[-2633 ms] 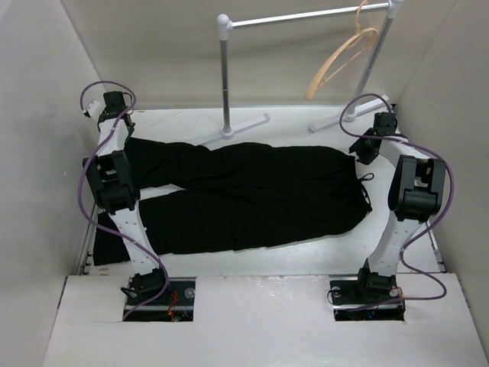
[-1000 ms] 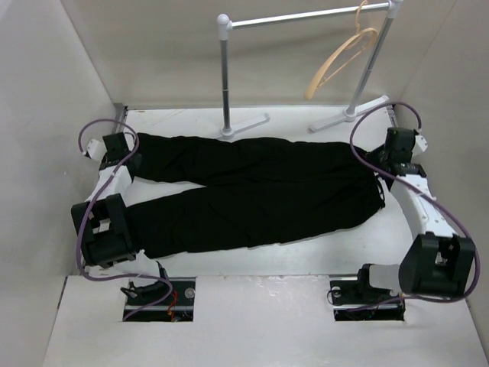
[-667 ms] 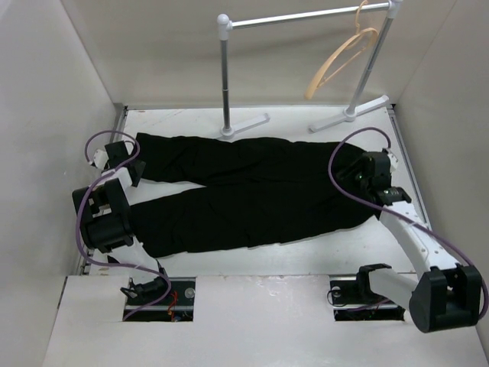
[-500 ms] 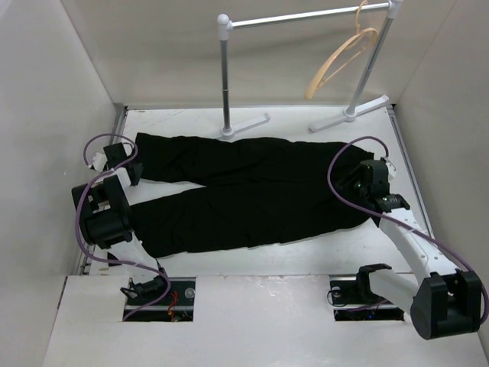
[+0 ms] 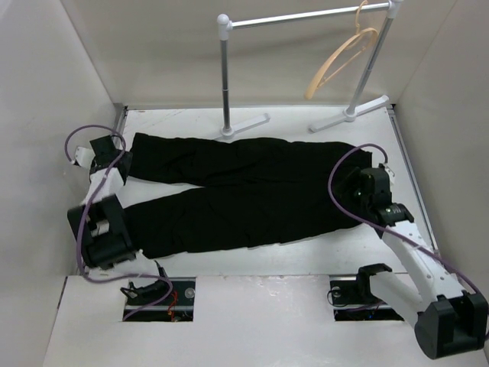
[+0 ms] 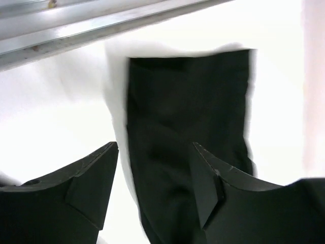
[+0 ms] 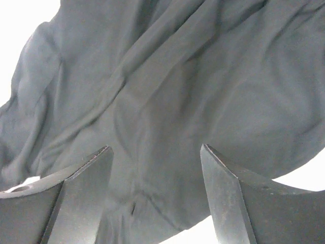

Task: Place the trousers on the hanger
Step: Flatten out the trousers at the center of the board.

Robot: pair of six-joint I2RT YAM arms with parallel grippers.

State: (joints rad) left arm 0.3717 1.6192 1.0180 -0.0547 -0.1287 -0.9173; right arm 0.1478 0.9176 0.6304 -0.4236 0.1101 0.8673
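Note:
The black trousers lie flat on the white table, legs to the left and waist to the right. The tan wooden hanger hangs by its hook from the rail at the back right. My left gripper sits low at the far leg's cuff. In the left wrist view it is open, with the leg fabric lying loose between and beyond the jaws. My right gripper hovers over the waist end. The right wrist view shows it open above wrinkled fabric, holding nothing.
A white-and-grey rail stand stands at the back, its feet just beyond the trousers. Enclosure walls close in on the left and right. A metal edge strip runs past the cuff.
Both grippers have opened. The right arm rose and shifted slightly over the waist. The left gripper shifted slightly toward the near side at the cuff. The trousers stayed flat.

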